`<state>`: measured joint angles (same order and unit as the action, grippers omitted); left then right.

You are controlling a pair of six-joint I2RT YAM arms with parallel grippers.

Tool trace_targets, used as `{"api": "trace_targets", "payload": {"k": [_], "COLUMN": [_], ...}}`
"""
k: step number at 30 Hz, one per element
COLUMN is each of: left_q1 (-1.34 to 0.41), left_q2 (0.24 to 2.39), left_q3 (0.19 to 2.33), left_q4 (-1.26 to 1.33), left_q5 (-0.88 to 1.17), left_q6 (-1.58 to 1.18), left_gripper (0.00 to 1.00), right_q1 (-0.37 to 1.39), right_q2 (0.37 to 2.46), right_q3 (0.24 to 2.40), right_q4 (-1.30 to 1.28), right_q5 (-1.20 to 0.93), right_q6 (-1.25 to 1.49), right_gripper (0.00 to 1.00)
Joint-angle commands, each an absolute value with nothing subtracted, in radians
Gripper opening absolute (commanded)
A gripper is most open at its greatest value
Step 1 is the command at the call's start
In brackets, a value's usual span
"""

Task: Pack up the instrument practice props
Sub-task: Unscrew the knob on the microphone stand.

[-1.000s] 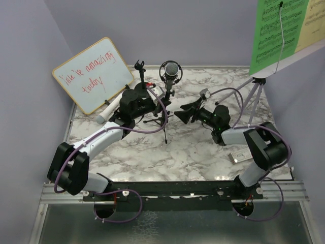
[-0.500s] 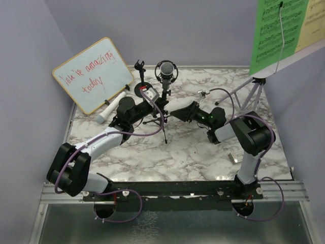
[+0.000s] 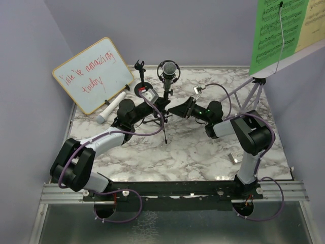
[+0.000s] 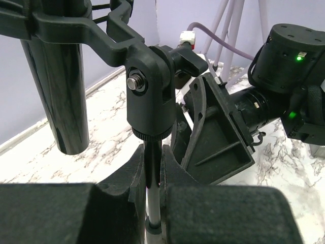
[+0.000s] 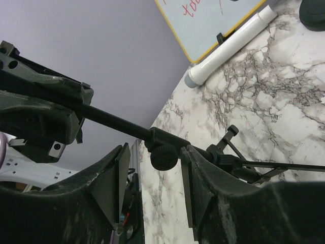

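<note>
The black mic tripod (image 3: 163, 121) stands mid-table with a grey-headed microphone (image 3: 168, 68) in its ring mount. My left gripper (image 3: 152, 104) is shut on the tripod's thin pole (image 4: 153, 175) just under the swivel joint (image 4: 150, 96). The microphone's dark body (image 4: 56, 91) hangs at the left of the left wrist view. My right gripper (image 3: 179, 109) is open, its jaws straddling the pole's clamp knob (image 5: 165, 157). A second microphone (image 3: 112, 105), white-bodied, lies by the whiteboard. The round-base mic holder (image 3: 139, 68) stands behind. The lilac music rack (image 3: 254, 94) carries green (image 3: 274, 30) and yellow sheets (image 3: 312, 20).
A wood-framed whiteboard (image 3: 94, 73) with red writing leans at the back left. A small flat white device (image 3: 237, 155) lies near the right arm's base. Lilac walls close in the back and both sides. Purple cables trail from both arms.
My right gripper has swung left up to the tripod's pole and its jaws have narrowed around the knob. The left gripper has kept its hold while its wrist turned.
</note>
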<state>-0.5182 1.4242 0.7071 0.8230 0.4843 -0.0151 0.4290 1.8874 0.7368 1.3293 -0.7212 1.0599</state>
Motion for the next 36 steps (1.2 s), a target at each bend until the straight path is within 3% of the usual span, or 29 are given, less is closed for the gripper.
{"api": "trace_targets", "payload": {"k": [1, 7, 16, 18, 22, 26, 36], "left_q1": [-0.529, -0.528, -0.522, -0.522, -0.523, -0.539, -0.604], "left_q2": [1.488, 1.468, 1.455, 1.449, 1.427, 1.382, 1.212], "left_q3": [0.652, 0.639, 0.631, 0.628, 0.627, 0.620, 0.557], "left_q4": [0.581, 0.582, 0.595, 0.597, 0.597, 0.595, 0.597], "left_q5": [0.529, 0.516, 0.480, 0.460, 0.389, 0.308, -0.092], "left_q6": [-0.034, -0.037, -0.071, -0.082, -0.106, -0.152, -0.283], "left_gripper": [0.00, 0.00, 0.00, 0.06, 0.34, 0.54, 0.61], "right_q1": [0.433, 0.440, 0.456, 0.457, 0.462, 0.465, 0.474], "right_q2": [1.916, 1.940, 1.956, 1.958, 1.949, 1.923, 1.865], "right_q3": [0.774, 0.807, 0.823, 0.824, 0.822, 0.821, 0.807], "right_q4": [1.237, 1.208, 1.242, 1.254, 1.228, 1.174, 1.072], "right_q5": [-0.767, -0.784, -0.824, -0.834, -0.829, -0.810, -0.740], "right_q6": [1.066, 1.067, 1.085, 1.094, 1.062, 1.007, 0.911], "right_gripper": [0.49, 0.45, 0.21, 0.15, 0.01, 0.00, 0.04]}}
